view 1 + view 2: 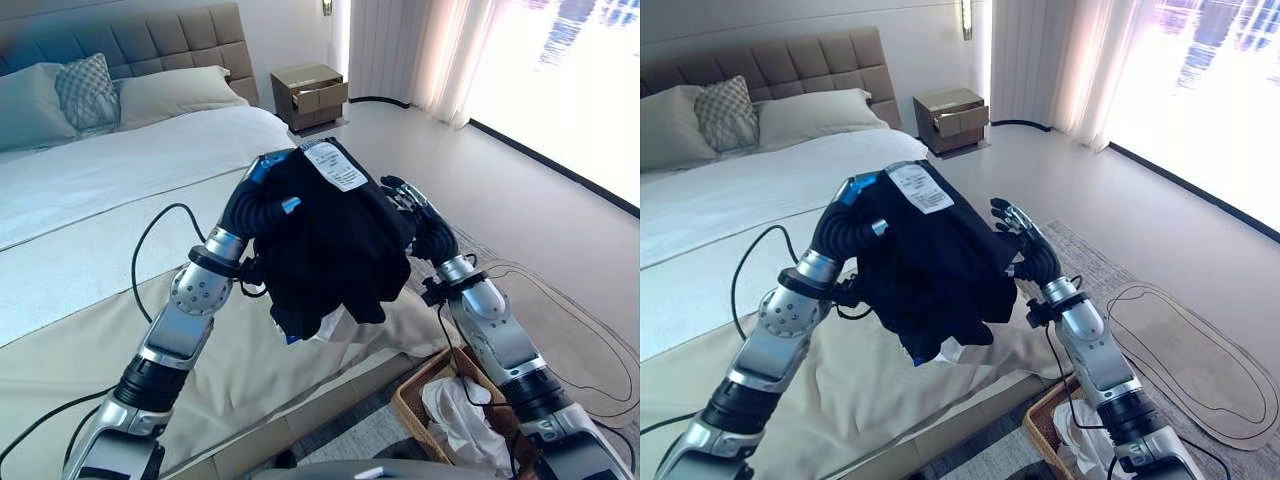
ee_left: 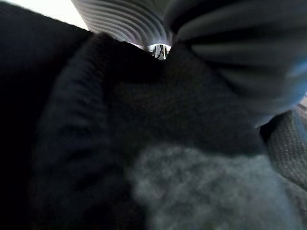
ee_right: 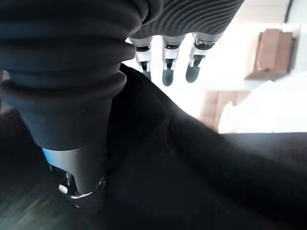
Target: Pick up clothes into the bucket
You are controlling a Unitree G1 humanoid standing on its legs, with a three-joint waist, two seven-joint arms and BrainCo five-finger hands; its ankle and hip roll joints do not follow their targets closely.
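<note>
Hanging over the bed, the black garment drapes the left hand, its grip hidden; the right hand touches it with straight fingers. The basket below awaits it, probably already holding white clothes.

bed close ahead, basket below right with cloth inside, open floor beyond

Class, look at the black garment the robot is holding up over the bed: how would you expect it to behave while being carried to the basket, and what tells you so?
Probably floppy: the black garment sags in folds below the left hand and right hand. Likely light, since it hangs draped without stretching taut. It could slip: the right hand's fingers look straight, resting against the cloth rather than curled round it. The basket sits below.
</note>
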